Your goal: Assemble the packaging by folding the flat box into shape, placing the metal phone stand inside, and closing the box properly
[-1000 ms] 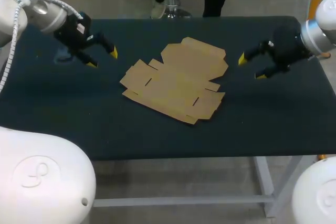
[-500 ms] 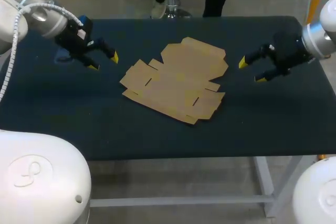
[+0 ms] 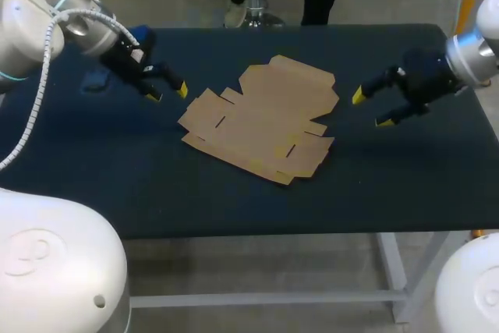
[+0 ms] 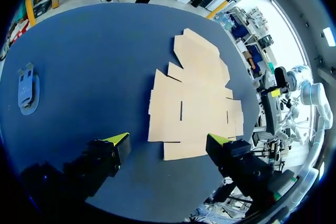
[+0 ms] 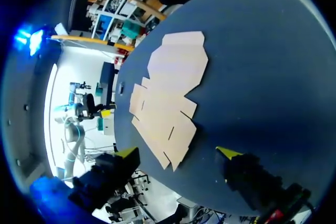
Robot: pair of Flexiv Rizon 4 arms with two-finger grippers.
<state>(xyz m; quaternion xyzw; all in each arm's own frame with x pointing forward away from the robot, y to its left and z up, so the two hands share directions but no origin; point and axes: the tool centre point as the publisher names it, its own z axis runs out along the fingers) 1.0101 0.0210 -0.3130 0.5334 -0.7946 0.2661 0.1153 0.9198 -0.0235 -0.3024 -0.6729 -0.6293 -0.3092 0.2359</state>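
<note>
Brown flat box [image 3: 261, 118] between left hand [image 3: 168, 93] and right hand [image 3: 370, 109], fingers of both apart.

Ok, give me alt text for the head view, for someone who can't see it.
A flat, unfolded cardboard box lies in the middle of a dark table. The left gripper and right gripper hover open on either side of it, touching nothing.

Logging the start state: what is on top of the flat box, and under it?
Nothing lies on the box; its whole upper face shows. It lies flat on the table. The patch of table beneath it is covered, so that cannot be checked.
</note>
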